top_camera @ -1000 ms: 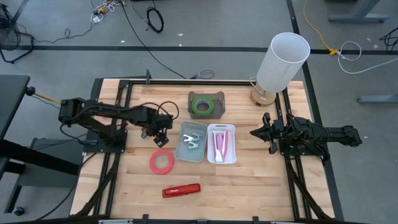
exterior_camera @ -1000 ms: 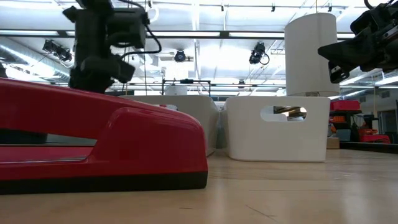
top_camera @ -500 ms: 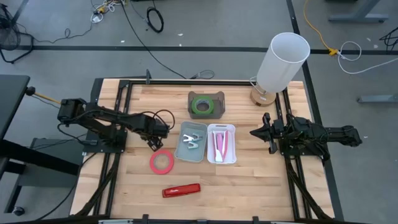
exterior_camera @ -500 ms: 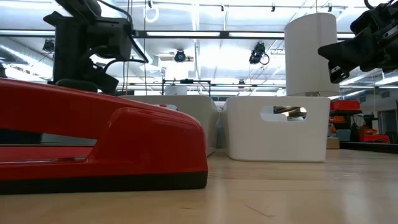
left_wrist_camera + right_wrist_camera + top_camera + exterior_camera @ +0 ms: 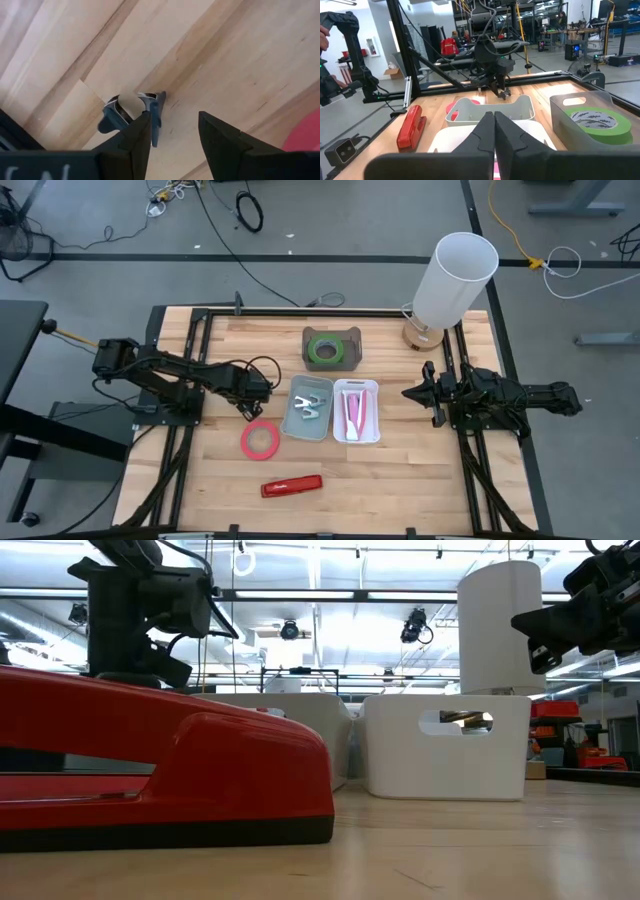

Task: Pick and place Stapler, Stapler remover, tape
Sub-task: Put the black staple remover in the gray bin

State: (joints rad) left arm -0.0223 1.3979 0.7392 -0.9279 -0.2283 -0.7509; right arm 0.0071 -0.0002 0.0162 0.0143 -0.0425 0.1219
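Left wrist view: small, light, stiff staple remover (image 5: 131, 114) is lying on counter (image 5: 240, 60) to one side of left gripper (image 5: 175, 131), jaws apart; grasping across its body is being advised.

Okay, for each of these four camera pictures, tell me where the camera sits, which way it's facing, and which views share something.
High view: overhead, straight down; both arms, left gripper beside red tape.
Low view: tabletop height, level across; red stapler fills foreground.
Left wrist view: looks down past its open fingers at a blue staple remover.
Right wrist view: looks across the table past the shut right gripper.
Shared: stapler in high, low, right wrist views.
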